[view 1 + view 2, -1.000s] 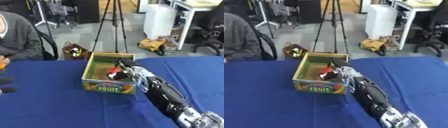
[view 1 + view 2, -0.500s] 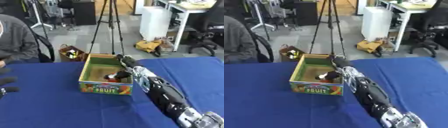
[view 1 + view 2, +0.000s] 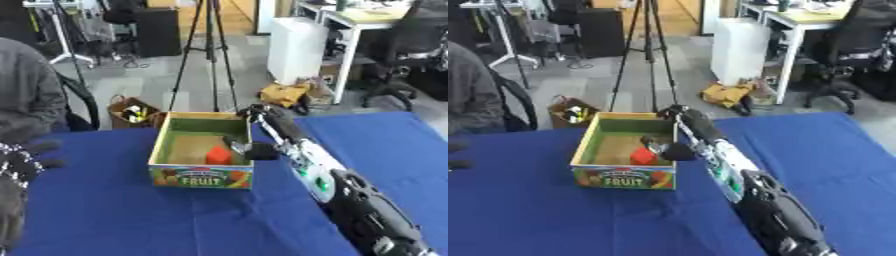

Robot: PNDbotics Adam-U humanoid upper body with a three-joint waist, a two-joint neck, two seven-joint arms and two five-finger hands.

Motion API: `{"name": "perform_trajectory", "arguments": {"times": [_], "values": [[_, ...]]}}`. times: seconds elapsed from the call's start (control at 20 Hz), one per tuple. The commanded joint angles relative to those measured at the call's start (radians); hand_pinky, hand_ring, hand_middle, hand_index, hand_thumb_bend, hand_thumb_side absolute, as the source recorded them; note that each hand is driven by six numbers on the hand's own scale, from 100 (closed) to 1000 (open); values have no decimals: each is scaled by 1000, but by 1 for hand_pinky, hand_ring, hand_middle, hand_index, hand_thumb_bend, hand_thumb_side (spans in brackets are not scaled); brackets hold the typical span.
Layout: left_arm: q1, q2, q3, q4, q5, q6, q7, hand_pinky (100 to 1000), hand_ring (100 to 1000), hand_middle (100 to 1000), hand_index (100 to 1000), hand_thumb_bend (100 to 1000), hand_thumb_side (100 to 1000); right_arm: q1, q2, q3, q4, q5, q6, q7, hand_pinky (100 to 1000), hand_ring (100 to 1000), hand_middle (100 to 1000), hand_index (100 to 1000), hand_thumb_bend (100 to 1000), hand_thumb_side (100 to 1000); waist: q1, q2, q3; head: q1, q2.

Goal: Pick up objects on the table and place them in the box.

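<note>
While the left hand (image 3: 16,165) shows at the left edge of the table (image 3: 114,215), dark and blurred so that I cannot tell whether it is released or clenched, the box (image 3: 199,176) stands near the middle with a red block (image 3: 219,155) on its floor, right of centre. Just beside the block, the right hand (image 3: 254,150) hangs inside the box; its fingers are too blurred to judge. Its arm runs from the lower right corner. The block's long axis cannot be made out.
</note>
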State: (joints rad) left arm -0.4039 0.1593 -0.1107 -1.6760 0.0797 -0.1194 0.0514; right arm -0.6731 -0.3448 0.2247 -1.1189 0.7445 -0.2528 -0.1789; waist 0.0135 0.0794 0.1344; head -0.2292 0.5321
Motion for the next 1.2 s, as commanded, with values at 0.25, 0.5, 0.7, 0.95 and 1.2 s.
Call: {"name": "perform_trajectory", "arguments": {"times": [0.25,0.5,0.7,0.95,1.2], "values": [[0,16,13,5,-12,-8,12,636,751,775,846,540,964,99,16,31,-194,-120,-45,-36,599,651,656,805,250,682,2,-12,-22,36,-6],[8,15,7,8,-14,-4,2,634,747,773,846,542,964,130,7,53,-317,-195,25,-12,600,647,652,806,239,673,5,-11,-27,54,3],[18,14,3,3,-13,-3,-7,634,746,773,846,505,957,144,-3,72,-392,-260,75,24,598,643,648,805,233,672,6,-7,-29,65,4],[23,11,-2,2,-13,0,-16,635,748,774,849,430,931,146,-13,88,-436,-343,101,64,588,638,643,806,220,665,7,-4,-27,75,5],[25,9,-5,0,-15,3,-25,636,752,777,848,382,913,145,-26,92,-456,-432,113,94,589,636,641,806,205,652,9,-4,-30,75,5]]}}
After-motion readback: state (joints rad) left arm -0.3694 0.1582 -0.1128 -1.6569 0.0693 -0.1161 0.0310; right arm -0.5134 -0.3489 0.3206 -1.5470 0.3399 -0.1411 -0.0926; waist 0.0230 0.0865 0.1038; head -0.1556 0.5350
